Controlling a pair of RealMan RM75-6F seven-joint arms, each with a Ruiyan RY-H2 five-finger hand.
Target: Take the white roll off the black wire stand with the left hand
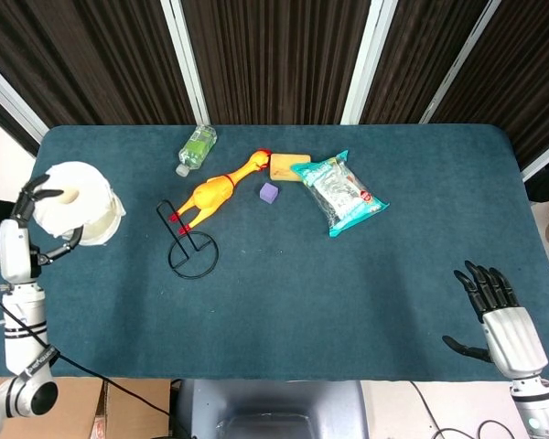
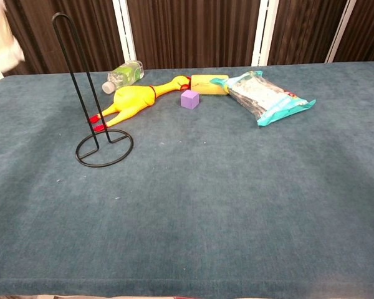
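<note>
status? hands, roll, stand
Left hand holds roll, clear of stand. Right hand open, idle. Stand upright, bare. Nothing in the way.

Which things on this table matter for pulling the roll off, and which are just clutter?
Job: white roll, held in left hand; black wire stand, now bare.

Clutter: bottle, rubber chicken, purple cube, yellow block, snack packet.

A white roll (image 1: 76, 202) and a black wire stand (image 2: 90, 103) on a dark teal table (image 1: 366, 274). A yellow rubber chicken (image 1: 218, 187) with red feet lies beside a small purple cube (image 1: 269, 192).
</note>
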